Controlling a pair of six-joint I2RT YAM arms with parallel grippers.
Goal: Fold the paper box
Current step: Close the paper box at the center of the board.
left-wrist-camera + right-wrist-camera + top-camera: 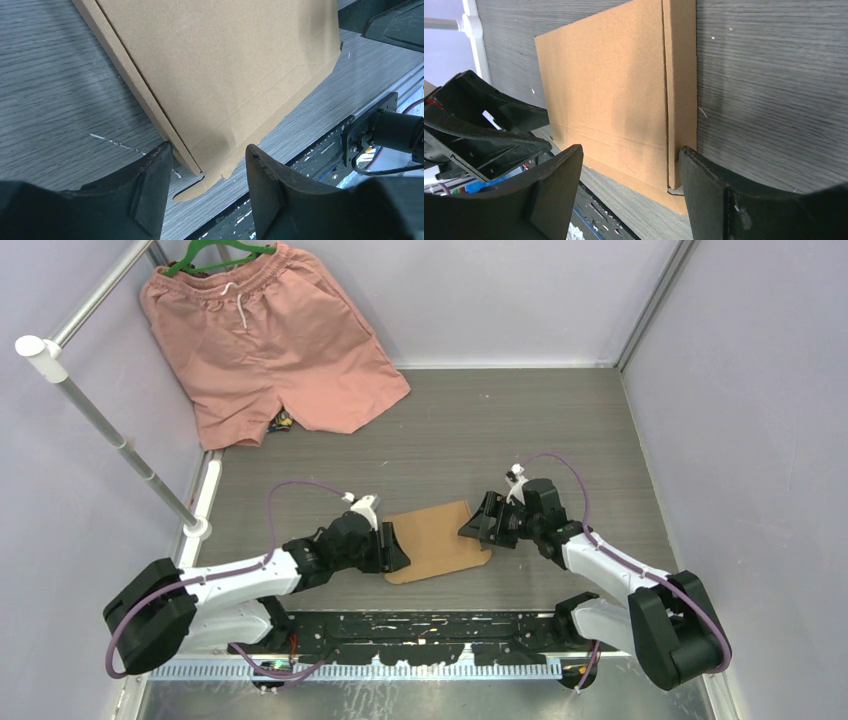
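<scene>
The paper box (432, 538) is a flat folded piece of brown cardboard lying on the grey wood-grain table (500, 430) between my two arms. My left gripper (396, 549) sits at its left near corner. In the left wrist view that corner of the paper box (215, 65) reaches between the left gripper's (207, 152) spread jaws, with a gap on the right side. My right gripper (474, 526) is at the box's right edge. In the right wrist view its (630, 149) jaws stand wide apart over the paper box (609, 90), the right finger (709, 190) beside a narrow folded strip.
Salmon-pink shorts (265, 335) on a green hanger lie at the back left. A white rail (110, 430) slants along the left side. The arms' black base plate (430, 635) runs along the near edge. Grey walls close in the table.
</scene>
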